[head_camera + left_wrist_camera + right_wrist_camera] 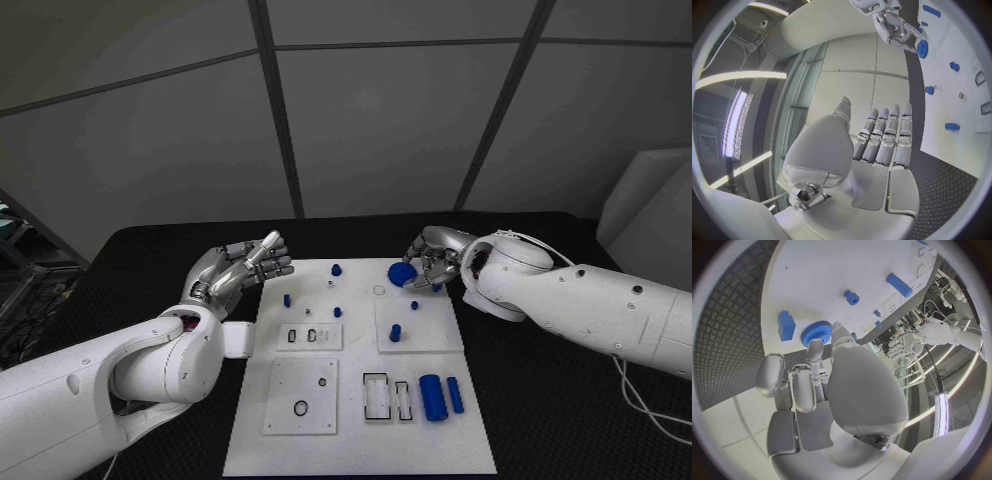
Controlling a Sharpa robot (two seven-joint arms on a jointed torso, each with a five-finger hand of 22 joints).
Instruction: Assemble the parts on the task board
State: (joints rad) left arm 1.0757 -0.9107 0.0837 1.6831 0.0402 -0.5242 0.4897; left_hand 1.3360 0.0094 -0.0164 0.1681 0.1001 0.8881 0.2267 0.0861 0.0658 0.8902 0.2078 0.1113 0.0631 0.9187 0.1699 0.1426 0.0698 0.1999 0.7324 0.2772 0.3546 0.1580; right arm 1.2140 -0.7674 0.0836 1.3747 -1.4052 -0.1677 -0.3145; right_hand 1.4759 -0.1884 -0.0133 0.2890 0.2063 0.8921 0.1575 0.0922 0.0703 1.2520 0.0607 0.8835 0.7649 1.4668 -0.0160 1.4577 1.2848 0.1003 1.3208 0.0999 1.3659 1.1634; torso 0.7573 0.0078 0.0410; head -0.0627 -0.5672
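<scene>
1. The right hand (437,257) reaches for a blue gear (401,272) with its fingertips, over the far right part of the task board (361,440).
2. The gear is round, with small teeth all around its rim.
3. The left hand (238,268) hangs just beside the board's far left edge, fingers straight and together, holding nothing.
4. The white board lies mid-bench (144,260). Small blue pegs stand on it, and two blue cylinders (441,396) lie near its right edge.
</scene>
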